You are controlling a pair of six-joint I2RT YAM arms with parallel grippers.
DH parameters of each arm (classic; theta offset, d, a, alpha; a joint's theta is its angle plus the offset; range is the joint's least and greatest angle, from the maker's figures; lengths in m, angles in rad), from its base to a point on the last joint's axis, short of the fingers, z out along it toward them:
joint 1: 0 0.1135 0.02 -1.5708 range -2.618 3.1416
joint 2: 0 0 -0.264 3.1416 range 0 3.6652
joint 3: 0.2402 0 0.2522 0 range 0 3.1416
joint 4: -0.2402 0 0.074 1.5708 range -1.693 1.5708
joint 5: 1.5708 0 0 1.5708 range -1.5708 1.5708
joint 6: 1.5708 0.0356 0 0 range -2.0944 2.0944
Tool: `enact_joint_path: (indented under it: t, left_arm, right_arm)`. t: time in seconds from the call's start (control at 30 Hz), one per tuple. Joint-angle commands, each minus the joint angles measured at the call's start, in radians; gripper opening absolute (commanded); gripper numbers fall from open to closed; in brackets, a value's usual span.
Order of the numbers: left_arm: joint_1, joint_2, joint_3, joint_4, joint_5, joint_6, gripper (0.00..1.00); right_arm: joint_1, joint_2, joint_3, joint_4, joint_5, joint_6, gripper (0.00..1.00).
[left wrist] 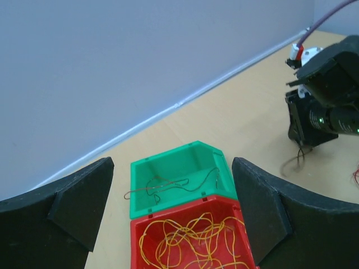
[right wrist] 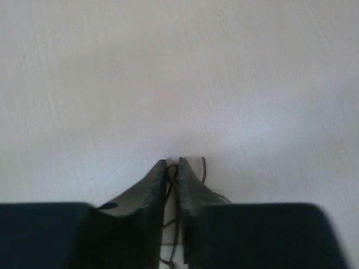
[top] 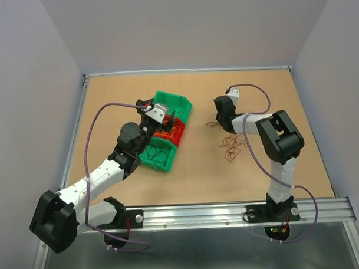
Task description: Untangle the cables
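Cables [top: 232, 147] lie in several places: a loose tangle of red and orange loops sits on the bare table [top: 272, 84], right of centre, just on the near side of the right gripper [right wrist: 173, 165]. That gripper is down at the tabletop with its fingers pinched almost together on a single dark strand [right wrist: 203, 168], which curls out on the wood beside the tips. To the left, a row of bins stands at an angle. The far green bin [left wrist: 174, 162] holds a few thin wires, dark ones and a reddish one that sticks out over its rim. The red bin [left wrist: 133, 246], touching it on the near side, holds a heap of orange-yellow wires [left wrist: 190, 241] in overlapping loops. A second green bin [top: 149, 152], nearest in the row, has a few dark loops in it. The left gripper [left wrist: 173, 168] hangs above the red and far green bins with its fingers spread wide and nothing between them. The two grippers are well apart.
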Motion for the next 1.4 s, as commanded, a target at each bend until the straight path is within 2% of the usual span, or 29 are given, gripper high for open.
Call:
enact_joint_path:
  t: [0.0, 0.07, 0.1, 0.13, 0.17, 0.23, 0.27, 0.37, 0.4, 0.5, 0.57, 0.7, 0.9, 1.0, 1.03, 1.13, 1.17, 1.23, 1.3, 1.37]
  left_arm:
    - [-0.001, -0.029, -0.005, 0.152, -0.023, -0.01, 0.99]
    - [-0.001, -0.032, -0.015, 0.177, -0.043, -0.005, 0.99]
    - [0.002, -0.033, -0.022, 0.185, -0.048, -0.004, 0.99]
    - [0.002, -0.035, -0.027, 0.193, -0.055, -0.005, 0.99]
    - [0.002, -0.036, -0.034, 0.21, -0.067, -0.007, 0.99]
    - [0.005, -0.038, -0.042, 0.237, -0.075, -0.007, 0.99]
    - [0.01, -0.035, -0.047, 0.247, -0.092, -0.01, 0.99]
    - [0.027, -0.032, -0.051, 0.277, -0.112, -0.03, 0.99]
    - [0.034, -0.033, -0.047, 0.279, -0.123, -0.043, 0.99]
    - [0.12, -0.042, -0.038, 0.271, -0.076, -0.143, 0.99]
    - [0.201, -0.047, -0.038, 0.27, -0.043, -0.206, 0.99]
    - [0.297, -0.067, -0.039, 0.274, 0.004, -0.332, 0.99]
    - [0.404, -0.092, -0.061, 0.303, 0.046, -0.435, 0.98]
    - [0.43, -0.087, -0.058, 0.3, 0.096, -0.455, 0.98]
    - [0.435, -0.085, -0.058, 0.302, 0.098, -0.458, 0.98]
    - [0.444, -0.082, -0.061, 0.307, 0.11, -0.462, 0.98]
    - [0.446, -0.081, -0.059, 0.308, 0.115, -0.464, 0.98]
    - [0.447, -0.075, -0.059, 0.311, 0.121, -0.464, 0.98]
    - [0.449, -0.069, -0.055, 0.31, 0.135, -0.464, 0.98]
    - [0.45, -0.064, -0.053, 0.31, 0.14, -0.464, 0.98]
  right_arm:
    - [-0.001, -0.051, -0.005, -0.043, -0.115, -0.025, 0.02]
    - [-0.001, -0.126, -0.033, 0.016, -0.276, -0.055, 0.01]
    - [0.0, -0.158, -0.098, 0.062, -0.356, -0.091, 0.01]
    - [0.0, -0.19, -0.137, 0.12, -0.526, -0.102, 0.01]
    - [0.004, -0.267, -0.181, 0.224, -0.622, -0.108, 0.01]
    - [0.02, -0.365, -0.264, 0.312, -0.817, -0.125, 0.01]
    - [0.061, -0.39, -0.28, 0.317, -0.853, -0.167, 0.0]
    - [0.166, -0.46, -0.315, 0.316, -0.843, -0.247, 0.01]
    - [0.238, -0.486, -0.318, 0.314, -0.827, -0.27, 0.01]
    - [0.36, -0.497, -0.317, 0.354, -0.784, -0.341, 0.0]
    - [0.402, -0.49, -0.326, 0.441, -0.789, -0.353, 0.01]
    - [0.497, -0.444, -0.315, 0.558, -0.757, -0.405, 0.01]
    - [0.531, -0.242, -0.193, 0.56, -0.774, -0.499, 0.0]
    - [0.531, -0.093, -0.052, 0.517, -0.816, -0.558, 0.01]
    - [0.531, -0.055, -0.051, 0.494, -0.826, -0.574, 0.01]
    - [0.53, 0.103, 0.137, 0.245, -0.843, -0.62, 0.01]
    - [0.53, 0.157, 0.281, 0.031, -0.853, -0.638, 0.01]
    - [0.53, 0.288, 0.387, -0.145, -0.872, -0.684, 0.05]
    - [0.53, 0.328, 0.445, -0.283, -0.899, -0.706, 0.1]
    - [0.53, 0.323, 0.414, -0.307, -0.889, -0.727, 0.18]
